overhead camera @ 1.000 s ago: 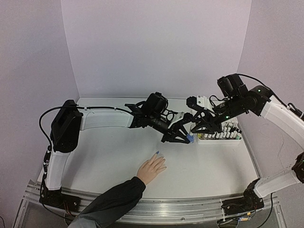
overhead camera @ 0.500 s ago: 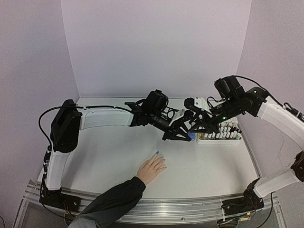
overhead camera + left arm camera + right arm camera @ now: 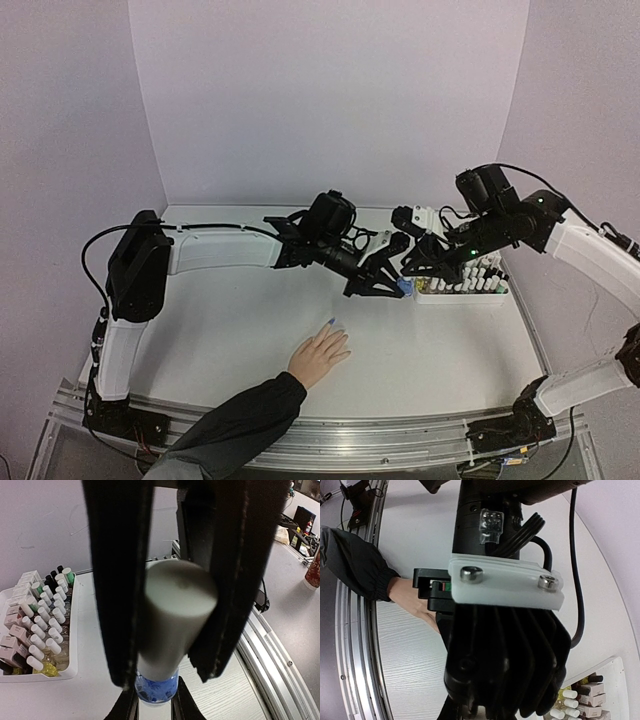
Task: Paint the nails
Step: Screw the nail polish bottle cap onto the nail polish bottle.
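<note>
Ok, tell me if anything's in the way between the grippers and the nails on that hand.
Nothing visible. From above, only bare table lies between the polish bottle, gripped by left gripper and right gripper, and the nails. The tray sits right of that path.

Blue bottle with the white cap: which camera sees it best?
The left wrist view: the blue bottle fills the middle, its cap clamped in the right gripper. The top view shows only a tiny blue speck of it. The right wrist view shows none of it.
</note>
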Controlling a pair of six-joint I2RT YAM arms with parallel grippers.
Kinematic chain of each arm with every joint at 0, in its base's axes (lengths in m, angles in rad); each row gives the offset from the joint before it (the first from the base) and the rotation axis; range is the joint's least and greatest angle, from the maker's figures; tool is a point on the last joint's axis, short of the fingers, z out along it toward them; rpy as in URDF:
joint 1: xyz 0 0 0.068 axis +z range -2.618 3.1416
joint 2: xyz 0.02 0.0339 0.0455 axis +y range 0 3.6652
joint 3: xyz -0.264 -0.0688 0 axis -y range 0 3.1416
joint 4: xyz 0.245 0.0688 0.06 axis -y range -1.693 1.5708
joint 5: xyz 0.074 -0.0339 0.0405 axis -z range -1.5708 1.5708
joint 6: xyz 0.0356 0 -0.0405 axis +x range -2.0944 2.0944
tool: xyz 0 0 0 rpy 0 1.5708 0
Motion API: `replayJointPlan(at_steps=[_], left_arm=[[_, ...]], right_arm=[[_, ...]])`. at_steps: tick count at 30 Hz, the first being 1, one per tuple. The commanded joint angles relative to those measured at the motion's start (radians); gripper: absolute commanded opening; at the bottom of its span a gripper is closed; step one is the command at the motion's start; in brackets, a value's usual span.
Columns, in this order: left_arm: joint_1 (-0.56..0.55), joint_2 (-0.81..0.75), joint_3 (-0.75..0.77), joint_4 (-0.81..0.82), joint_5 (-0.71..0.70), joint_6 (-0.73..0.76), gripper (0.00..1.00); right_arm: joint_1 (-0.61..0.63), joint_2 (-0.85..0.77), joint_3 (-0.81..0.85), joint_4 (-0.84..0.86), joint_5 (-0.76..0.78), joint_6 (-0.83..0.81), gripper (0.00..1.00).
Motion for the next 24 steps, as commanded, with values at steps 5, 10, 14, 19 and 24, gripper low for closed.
replayJointPlan(at_steps=[5, 10, 14, 19, 24], left_arm=[[0.005, -0.071, -0.037, 0.26, -0.207, -0.21, 0.0], [0.006, -0.068, -0.034, 0.306, -0.323, -0.235, 0.0], [0.004, -0.059, -0.027, 0.32, -0.377, -0.217, 0.0], [0.006, -0.044, -0.014, 0.321, -0.445, -0.176, 0.0], [0.006, -0.042, -0.015, 0.319, -0.456, -0.173, 0.0]], right_arm=[[0.006, -0.016, -0.111, 0.215, 0.202, 0.229, 0.0], [0.051, -0.026, -0.182, 0.392, 0.351, 0.345, 0.0], [0.116, 0.022, -0.184, 0.445, 0.53, 0.415, 0.0], [0.158, 0.081, -0.156, 0.47, 0.715, 0.569, 0.0], [0.174, 0.12, -0.134, 0.471, 0.773, 0.715, 0.0]])
